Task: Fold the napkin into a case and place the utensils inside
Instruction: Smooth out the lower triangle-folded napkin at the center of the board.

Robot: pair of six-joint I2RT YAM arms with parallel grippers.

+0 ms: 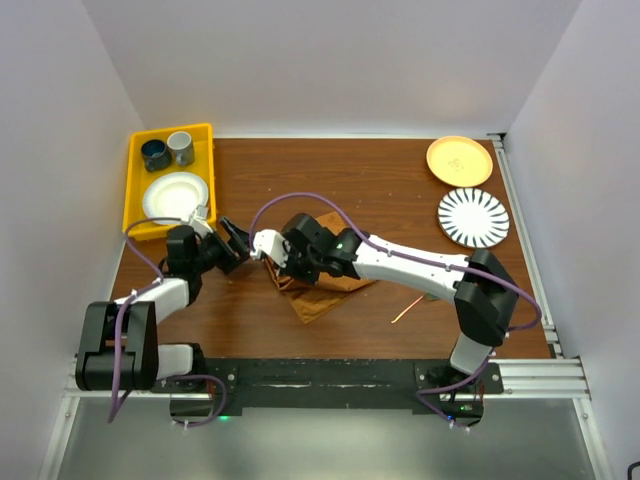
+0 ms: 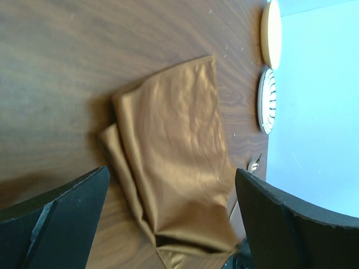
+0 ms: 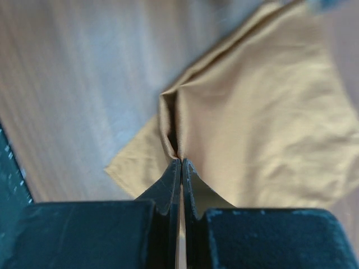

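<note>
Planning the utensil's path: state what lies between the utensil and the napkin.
Nothing: only bare table lies between the napkin and the utensil, as the top view shows.

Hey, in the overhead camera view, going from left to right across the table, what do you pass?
Tray → left pincer → napkin → utensil → striped plate.
</note>
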